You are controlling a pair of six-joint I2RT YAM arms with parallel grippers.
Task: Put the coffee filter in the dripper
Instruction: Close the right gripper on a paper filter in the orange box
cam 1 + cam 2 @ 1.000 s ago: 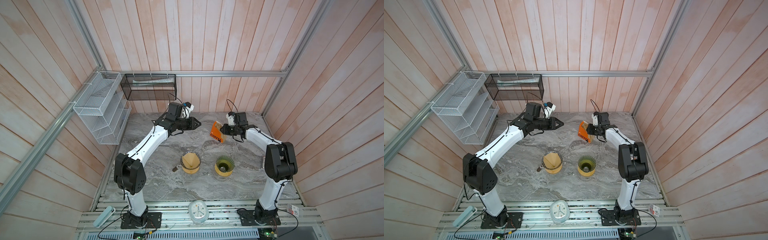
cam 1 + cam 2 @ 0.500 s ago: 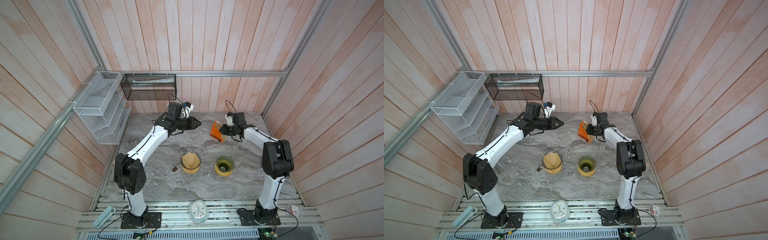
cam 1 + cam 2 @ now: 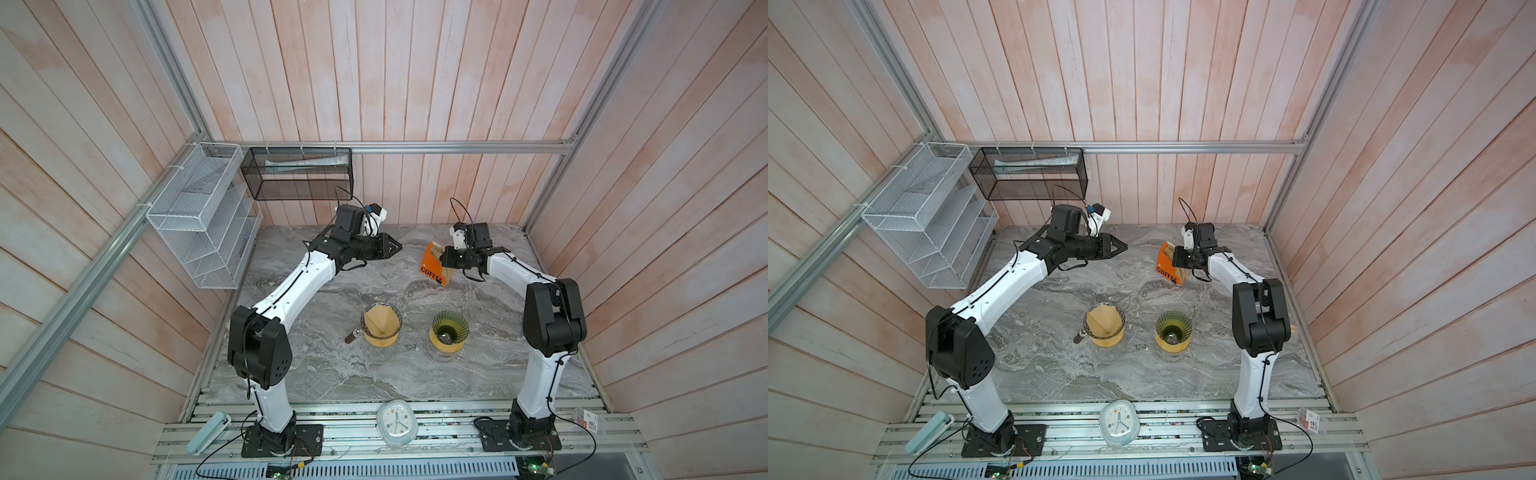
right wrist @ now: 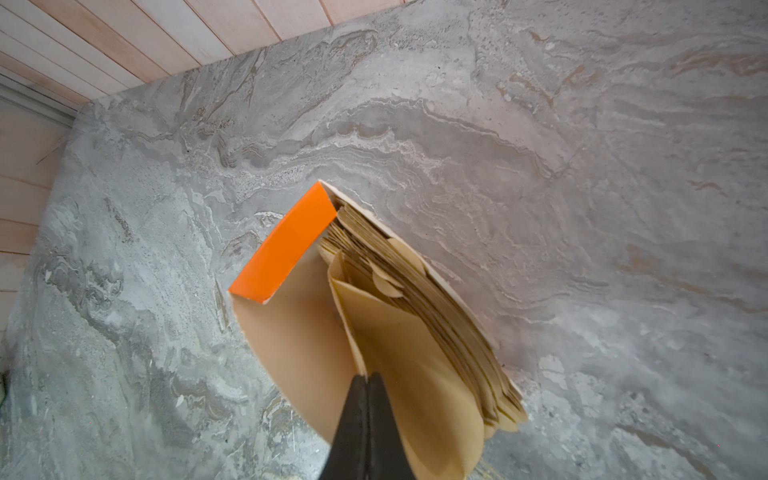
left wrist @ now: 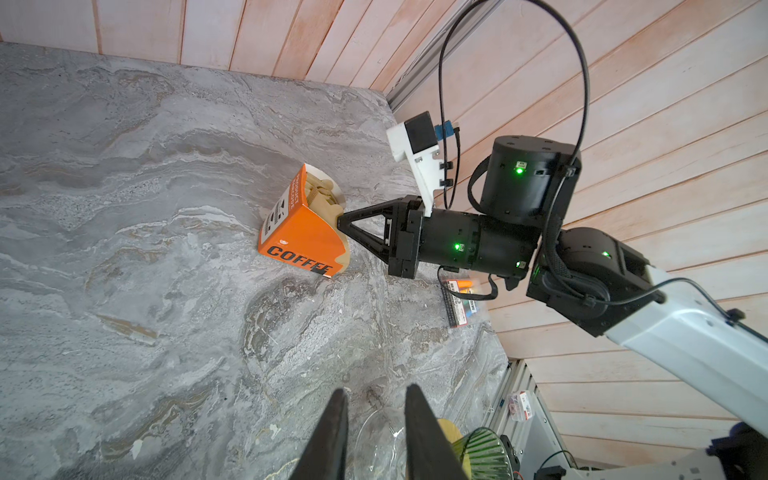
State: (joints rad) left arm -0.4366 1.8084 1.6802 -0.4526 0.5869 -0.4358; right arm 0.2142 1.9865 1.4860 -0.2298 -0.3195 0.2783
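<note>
Change: right tool (image 4: 368,376) now clamped on front coffee filter (image 4: 407,353) in orange box (image 4: 282,253); left tool (image 5: 374,399) apart, empty. Next, probably: lift toward near green dripper (image 3: 449,328).

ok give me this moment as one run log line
right gripper: shut on coffee filter in orange box | left gripper: open, empty | green dripper: no filter

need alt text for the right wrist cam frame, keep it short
The right gripper, jaws shut, pinches the edge of the front coffee filter of a brown stack inside an open orange box. The box sits on a grey marble tabletop, with a wooden wall behind one corner.
</note>
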